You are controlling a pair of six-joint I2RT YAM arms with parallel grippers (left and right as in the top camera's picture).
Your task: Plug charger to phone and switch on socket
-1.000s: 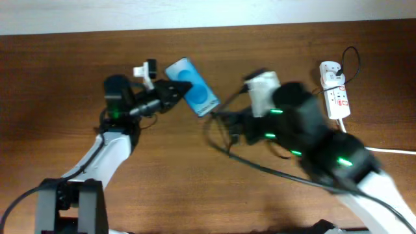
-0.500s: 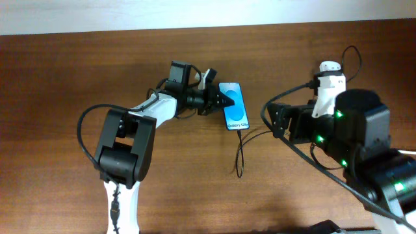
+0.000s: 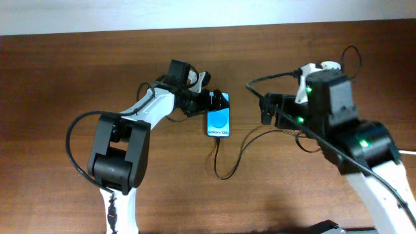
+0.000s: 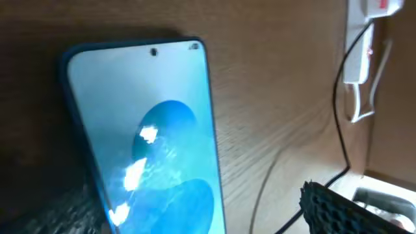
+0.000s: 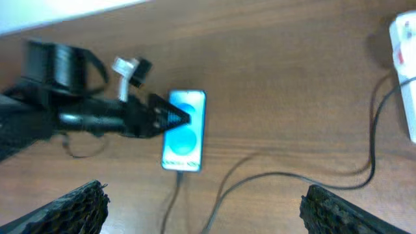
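The phone lies flat on the wooden table, blue screen up, and fills the left wrist view. My left gripper is open at the phone's top end, one fingertip well clear of its right edge. The charger's black cable meets the phone's bottom edge and loops right. My right gripper hangs open to the right, fingers wide apart over the cable and holding nothing. The socket is mostly hidden under my right arm in the overhead view; it shows as a white strip.
The table's far edge meets a white wall. A thick white cord leaves at the right edge. My right arm covers the table's right side, and black cable loops rise near the socket.
The left gripper has opened. The phone has shifted left and a little nearer, now lying straight. The right arm has swung to the right, covering the socket.
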